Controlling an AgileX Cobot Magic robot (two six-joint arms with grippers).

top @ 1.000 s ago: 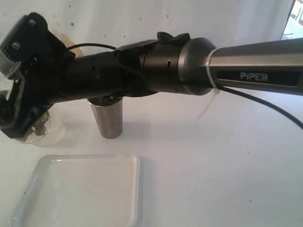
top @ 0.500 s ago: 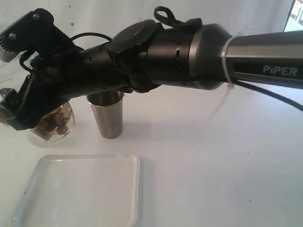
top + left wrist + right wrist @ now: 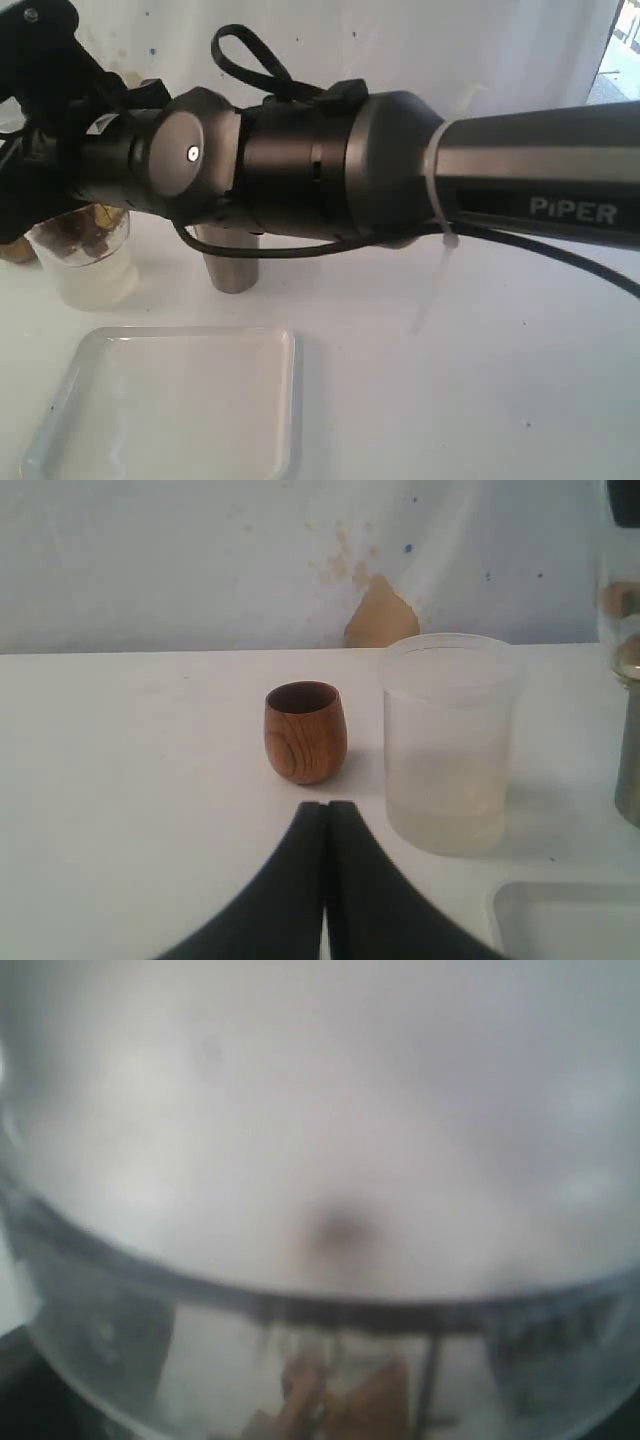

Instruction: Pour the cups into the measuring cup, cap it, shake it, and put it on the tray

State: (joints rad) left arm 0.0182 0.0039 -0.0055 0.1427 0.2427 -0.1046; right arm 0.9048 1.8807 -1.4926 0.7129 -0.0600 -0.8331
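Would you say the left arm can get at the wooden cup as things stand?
Probably yes: the wooden cup stands upright ahead of the shut left end effector, with bare table between them.

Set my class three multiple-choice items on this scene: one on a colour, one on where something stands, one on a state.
1. What colour is the tray?
A) white
B) black
C) red

2. Where does the wooden cup stand in relation to the frosted cup?
A) inside it
B) beside it on the table, apart from it
C) stacked on top of it

3. How is the left gripper?
A) wide open
B) shut on the wooden cup
C) shut, holding nothing

Answers:
1 A: it nearly matches the white table.
2 B: a strip of table shows between the two cups.
3 C: its fingers meet short of the wooden cup.
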